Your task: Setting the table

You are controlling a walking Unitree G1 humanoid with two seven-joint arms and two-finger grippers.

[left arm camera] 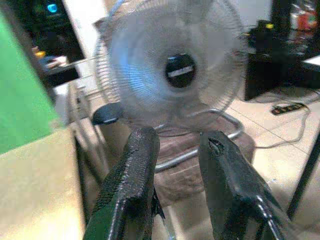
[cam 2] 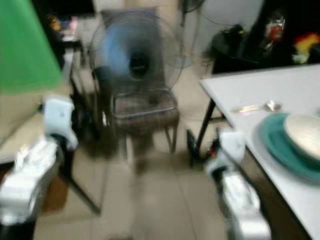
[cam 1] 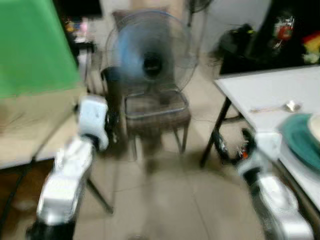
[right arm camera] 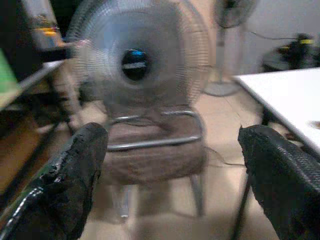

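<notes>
Head views blurred. White surface (cam 2: 280, 90) at robot's right, black legs underneath. Tan surface (cam 1: 30, 125) at left, green sheet (cam 1: 30, 45) behind it. Straight ahead a brown padded chair (cam 1: 157, 112) on the tiled floor (cam 1: 165, 200), with a round fan (cam 1: 150, 57) standing on its seat. Teal plate (cam 2: 277, 142) near the white surface's near edge, a pale bowl (cam 2: 302, 130) resting on it; a spoon (cam 2: 257, 107) lies beyond the plate, apart from it. Left end effector (left arm camera: 177, 165) empty, fingers slightly parted, aimed at the chair. Right end effector (right arm camera: 172, 175) empty, fingers spread wide, above table height beside the white surface's edge.
</notes>
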